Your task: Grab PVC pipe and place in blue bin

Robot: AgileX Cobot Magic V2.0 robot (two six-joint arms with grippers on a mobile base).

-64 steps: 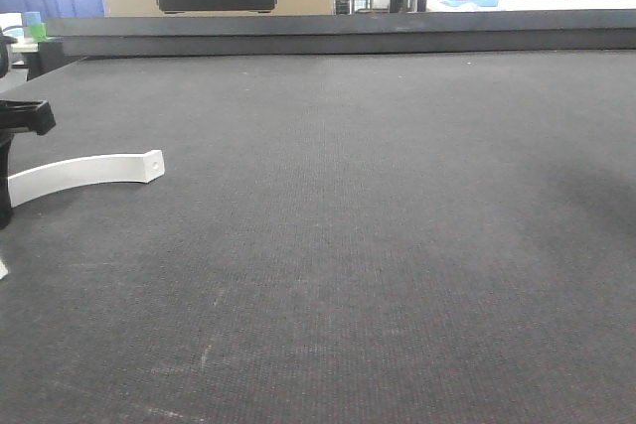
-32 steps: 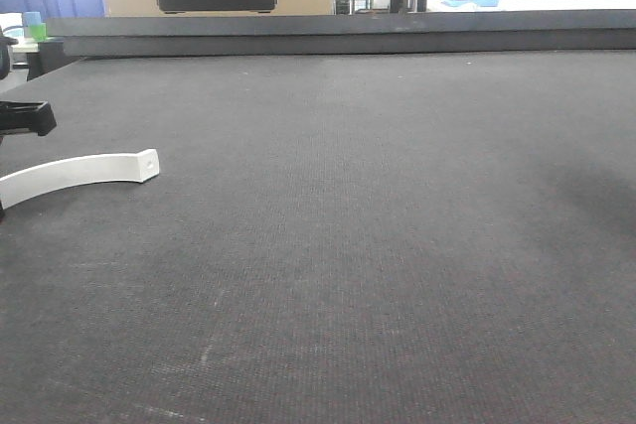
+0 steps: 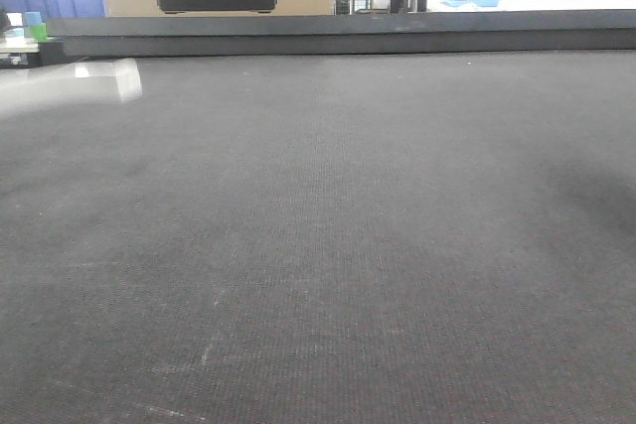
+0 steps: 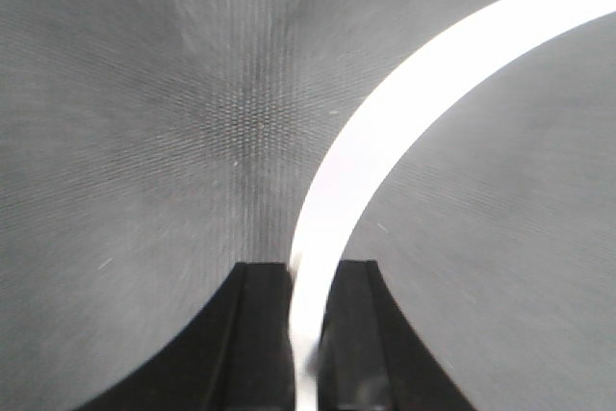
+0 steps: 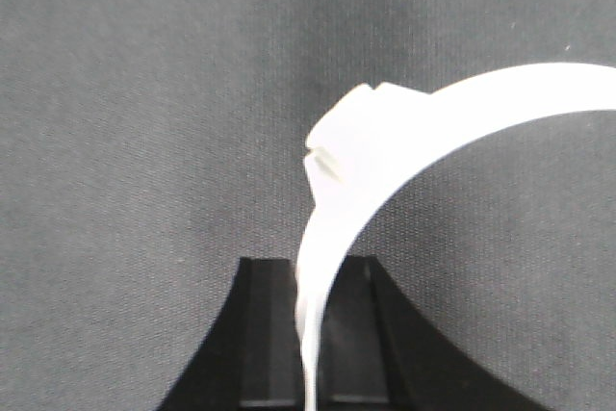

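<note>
Left end effector [image 4: 308, 272] is gripping curved white PVC pipe [image 4: 387, 130] at lower centre; right end effector [image 5: 310, 270] is gripping notched strip [image 5: 404, 130]

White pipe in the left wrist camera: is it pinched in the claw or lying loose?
Pinched. The left gripper is shut on the white pipe: both black fingers squeeze its lower end, one on each side.

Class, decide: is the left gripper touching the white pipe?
Touching. The left wrist view shows the white pipe pinched in the left gripper, with no gap at either finger.
</note>
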